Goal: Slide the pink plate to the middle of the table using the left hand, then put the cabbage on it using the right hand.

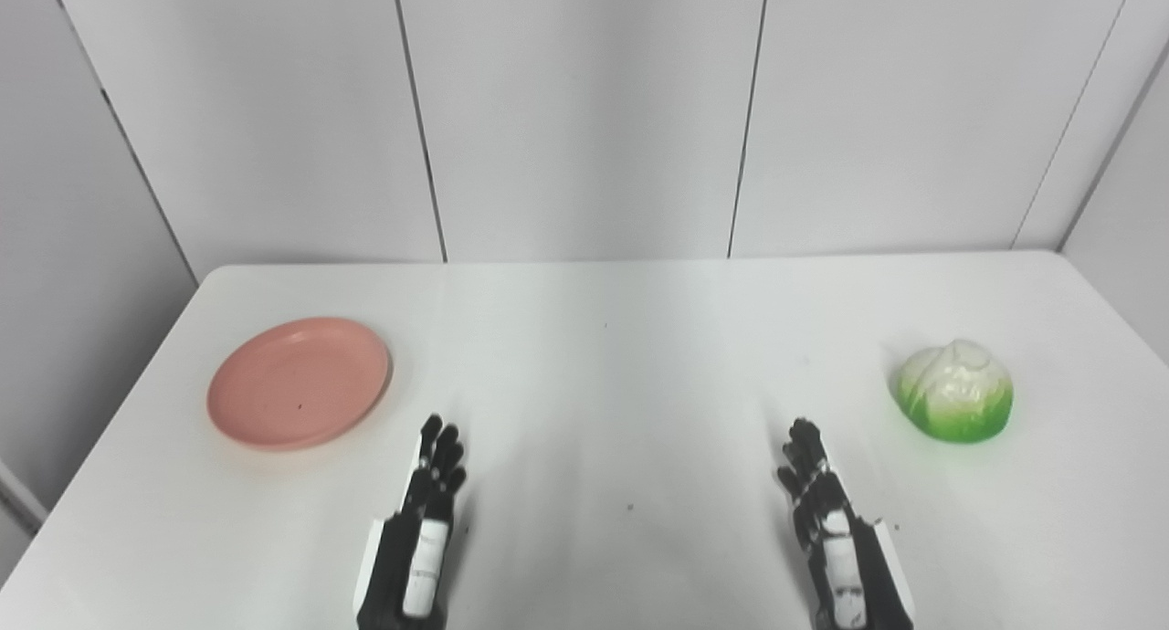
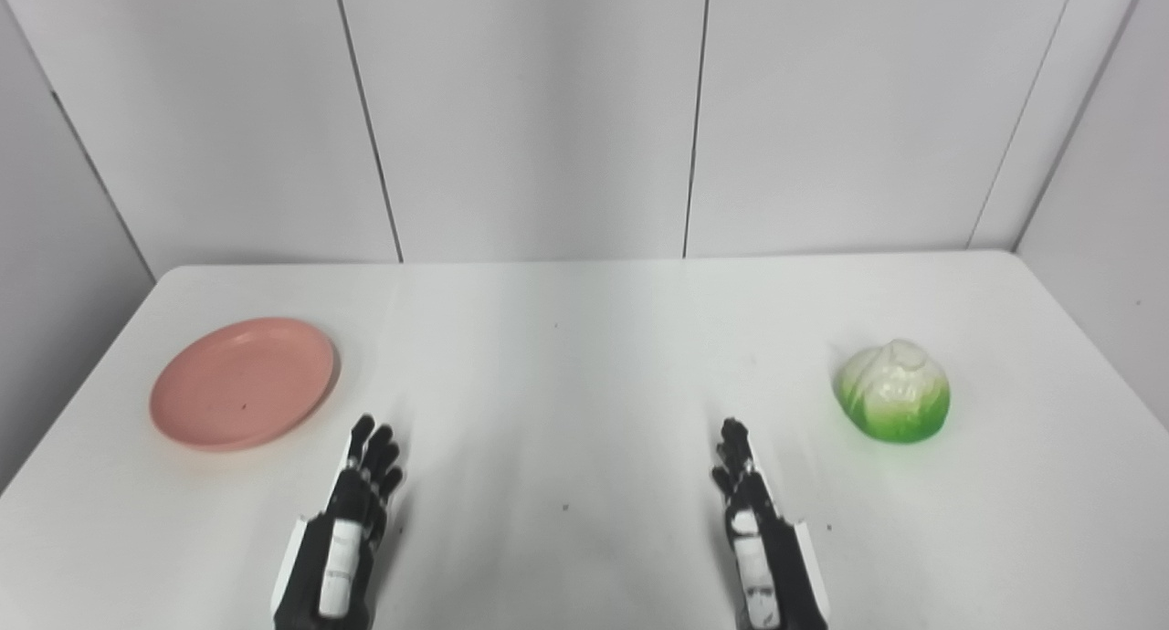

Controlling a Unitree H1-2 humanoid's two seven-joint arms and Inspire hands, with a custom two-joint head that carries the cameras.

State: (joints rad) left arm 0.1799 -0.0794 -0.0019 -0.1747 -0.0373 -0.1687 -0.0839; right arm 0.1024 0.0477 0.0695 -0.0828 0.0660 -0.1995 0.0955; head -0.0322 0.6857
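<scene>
A pink plate (image 1: 299, 382) lies empty on the left side of the white table (image 1: 603, 356). A green and white cabbage (image 1: 954, 392) sits on the right side. My left hand (image 1: 432, 484) is open, fingers straight and pointing away, low over the table to the right of and nearer than the plate, apart from it. My right hand (image 1: 815, 484) is open the same way, to the left of and nearer than the cabbage, apart from it. Both hands hold nothing. In the right eye view the plate (image 2: 243, 394) and cabbage (image 2: 896, 391) show likewise.
Grey wall panels (image 1: 584, 110) stand behind the table's far edge. The table's left edge (image 1: 119, 402) runs close to the plate. A few small dark specks (image 1: 628, 507) dot the tabletop between the hands.
</scene>
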